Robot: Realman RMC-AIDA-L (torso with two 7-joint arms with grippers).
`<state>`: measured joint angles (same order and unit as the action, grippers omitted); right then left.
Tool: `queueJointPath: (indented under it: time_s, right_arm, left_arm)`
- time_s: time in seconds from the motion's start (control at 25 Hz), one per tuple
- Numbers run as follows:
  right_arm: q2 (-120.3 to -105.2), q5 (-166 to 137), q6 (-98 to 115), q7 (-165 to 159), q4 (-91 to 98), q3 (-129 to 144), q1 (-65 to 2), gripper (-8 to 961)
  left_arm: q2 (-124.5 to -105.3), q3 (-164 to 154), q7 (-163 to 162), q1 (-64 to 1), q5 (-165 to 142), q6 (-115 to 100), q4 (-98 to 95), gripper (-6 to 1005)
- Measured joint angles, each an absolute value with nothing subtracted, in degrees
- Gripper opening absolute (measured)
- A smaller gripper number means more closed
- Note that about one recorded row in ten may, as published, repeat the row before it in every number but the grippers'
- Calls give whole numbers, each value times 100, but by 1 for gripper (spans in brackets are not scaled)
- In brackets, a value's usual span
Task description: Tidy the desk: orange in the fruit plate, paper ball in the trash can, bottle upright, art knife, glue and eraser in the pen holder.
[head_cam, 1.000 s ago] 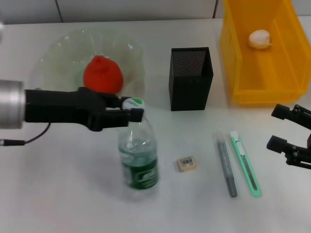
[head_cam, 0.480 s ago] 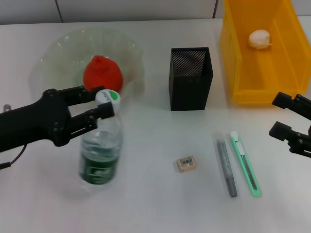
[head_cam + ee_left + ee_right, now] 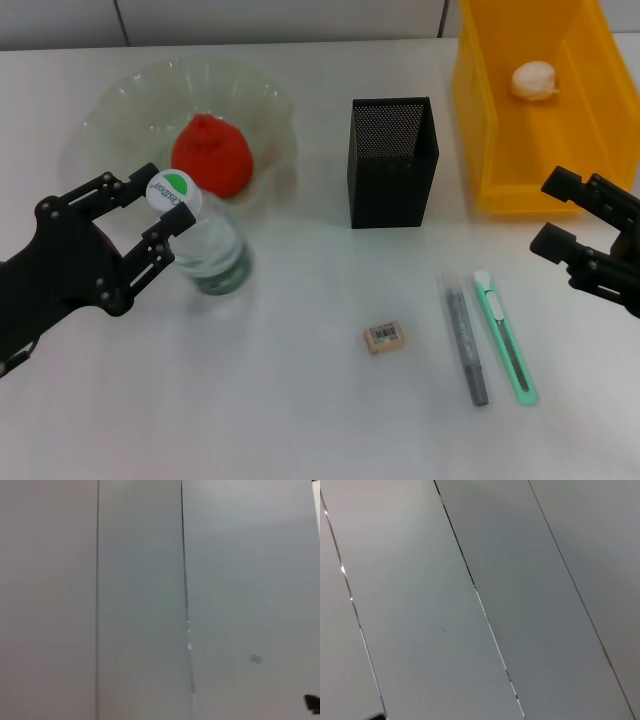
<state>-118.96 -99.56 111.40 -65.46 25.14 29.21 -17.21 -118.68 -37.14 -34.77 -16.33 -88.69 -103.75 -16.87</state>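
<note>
In the head view my left gripper [image 3: 168,195] is shut on the neck of the clear bottle [image 3: 212,262]. The bottle has a green label and a white-green cap and is held upright beside the glass fruit plate [image 3: 110,110]. The orange [image 3: 212,153] lies in the plate. The paper ball [image 3: 533,80] lies in the yellow trash bin [image 3: 480,120]. The eraser [image 3: 384,337], grey glue stick [image 3: 466,345] and green art knife [image 3: 506,340] lie on the table in front of the black mesh pen holder [image 3: 392,165]. My right gripper [image 3: 547,211] is open and empty, to the right of the knife.
The white table [image 3: 300,420] carries everything. Both wrist views show only plain grey wall panels with seams. The bin stands at the back right, close behind my right gripper.
My left gripper carried the bottle leftward toward the plate and brought it upright. My right gripper shifted slightly left and away from the front edge.
</note>
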Motion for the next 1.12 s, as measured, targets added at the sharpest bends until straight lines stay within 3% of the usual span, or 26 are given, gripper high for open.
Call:
queueJointPath:
  time_s: [0.76, 1.0, 1.12]
  right_arm:
    - [-11909, -9958, 10971, -6278, 2121, 2923, -1892, 851]
    - [-11909, -9958, 10951, -6276, 2118, 2926, -1932, 852]
    - [-11909, -9958, 10952, -6275, 2118, 2925, -1943, 852]
  left_arm:
    - [-11895, -2560, -2404, -1883, -8839, -9677, -468, 432]
    - [-11883, -2463, -2390, -1791, -8840, -10242, -463, 627]
    - [-11869, -2432, -2415, -1733, -8840, -10615, -495, 664]
